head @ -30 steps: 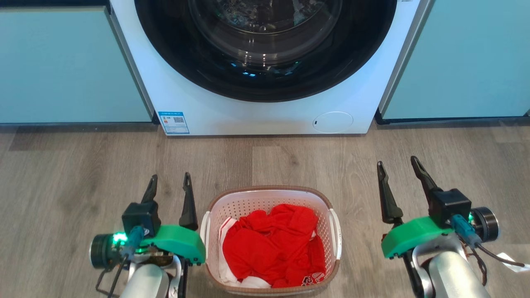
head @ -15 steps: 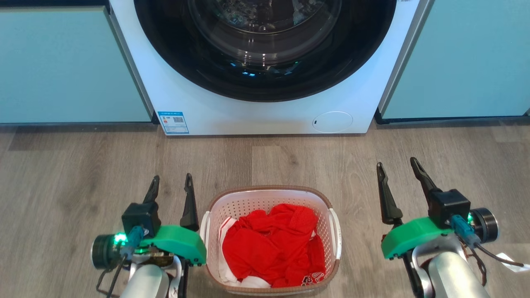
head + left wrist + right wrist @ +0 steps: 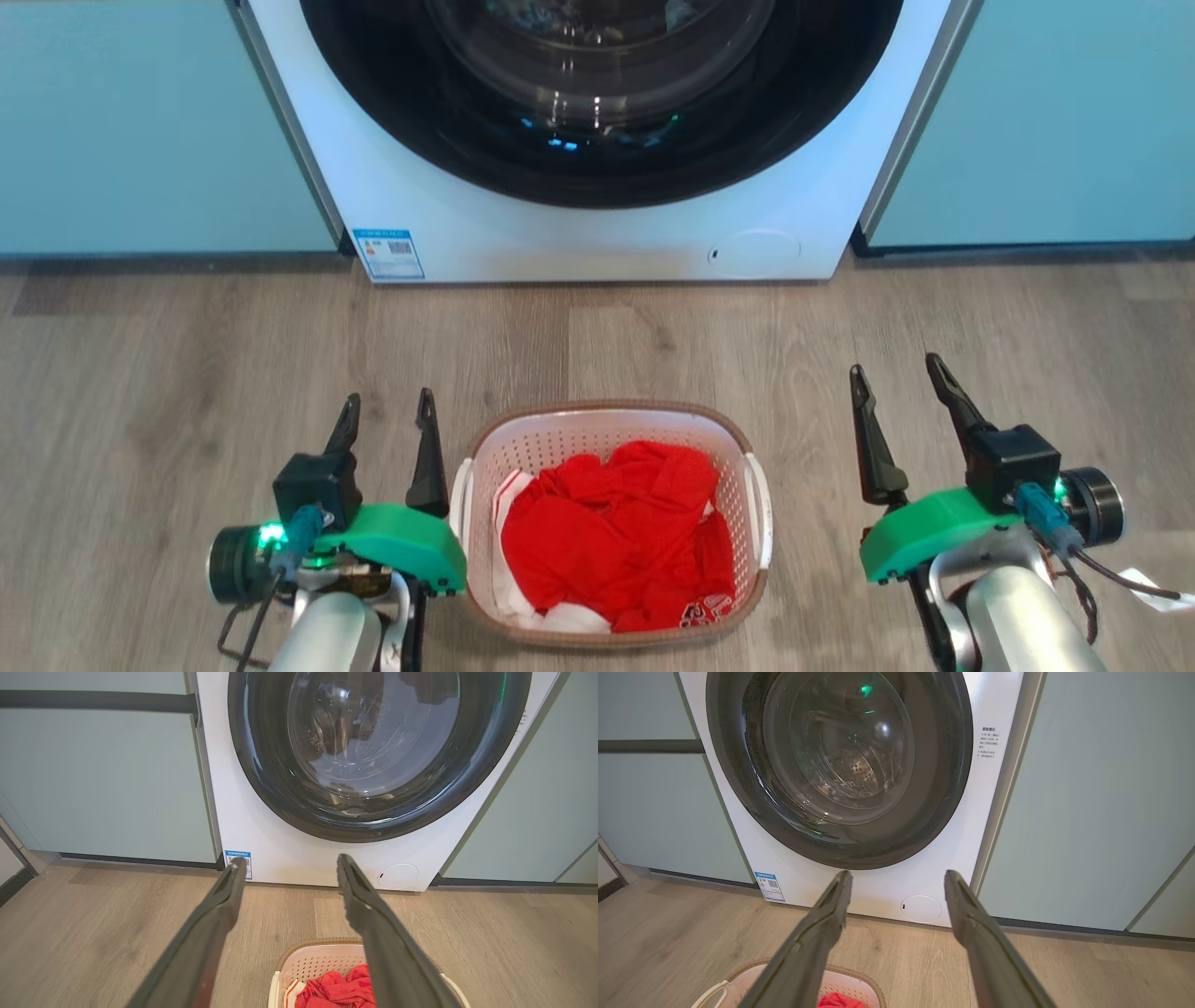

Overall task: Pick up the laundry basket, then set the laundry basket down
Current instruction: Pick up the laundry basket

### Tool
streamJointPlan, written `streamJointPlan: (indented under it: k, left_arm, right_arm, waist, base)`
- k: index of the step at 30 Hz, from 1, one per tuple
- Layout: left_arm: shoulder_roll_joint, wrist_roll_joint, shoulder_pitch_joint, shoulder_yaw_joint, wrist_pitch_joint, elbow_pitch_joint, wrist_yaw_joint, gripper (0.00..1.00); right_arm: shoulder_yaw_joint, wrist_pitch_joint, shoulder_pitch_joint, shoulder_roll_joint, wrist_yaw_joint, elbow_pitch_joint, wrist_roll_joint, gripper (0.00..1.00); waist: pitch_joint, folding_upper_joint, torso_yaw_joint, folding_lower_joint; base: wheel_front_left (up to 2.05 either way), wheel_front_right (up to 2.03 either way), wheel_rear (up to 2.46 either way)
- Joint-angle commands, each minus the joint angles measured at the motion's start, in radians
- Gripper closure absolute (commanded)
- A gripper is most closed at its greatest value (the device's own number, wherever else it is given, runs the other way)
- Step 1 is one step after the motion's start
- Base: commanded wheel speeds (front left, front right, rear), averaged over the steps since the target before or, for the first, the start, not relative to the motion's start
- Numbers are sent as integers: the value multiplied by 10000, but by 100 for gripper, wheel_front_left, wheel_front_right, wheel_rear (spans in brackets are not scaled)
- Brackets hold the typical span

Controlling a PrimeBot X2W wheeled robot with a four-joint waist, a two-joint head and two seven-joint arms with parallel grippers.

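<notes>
Two end effectors, both spread wide and empty. The left end effector (image 3: pixel 386 403) hung just beside the one small white perforated plastic laundry basket (image 3: pixel 611 411) with a brown rim; I could not tell whether it touched. The right end effector (image 3: pixel 894 369) hung well apart. The basket sat on the grey wood-plank floor (image 3: pixel 187 373) before one white front-loading washing machine (image 3: pixel 597 247), holding crumpled red cloth (image 3: pixel 616 532).
</notes>
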Motion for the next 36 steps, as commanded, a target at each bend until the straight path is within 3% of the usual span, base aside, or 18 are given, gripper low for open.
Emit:
streamJointPlan:
  k: [1,8,16,28,36]
  left_arm:
    - [-20,-102,-527,320,-65,-241,-35,0]
    - [-20,-697,-1404,217,-65,687,-108,0]
    - [-20,-525,-2491,161,-65,1866,-223,0]
    - [-20,-846,-4636,-131,-65,5327,-1315,0]
    - [-20,-1127,-5698,-572,-65,7346,-1673,0]
  right_arm:
    - [169,-51,-468,-1,71,-230,-107,0]
    - [32,-51,-1335,-1,71,805,-446,0]
    - [356,-51,-2574,-1,71,2390,-280,0]
    - [1544,-44,-4825,-1,71,5647,975,0]
    - [2480,226,-6072,-1,71,7618,2441,0]
  waist:
    - [262,0,8,0]
    - [1878,0,-5,0]
    - [3401,0,-95,0]
    - [5579,0,-94,0]
    - [6470,0,-4,0]
  base:
    - [0,0,0]
    - [0,0,0]
    - [0,0,0]
    - [0,0,0]
    - [0,0,0]
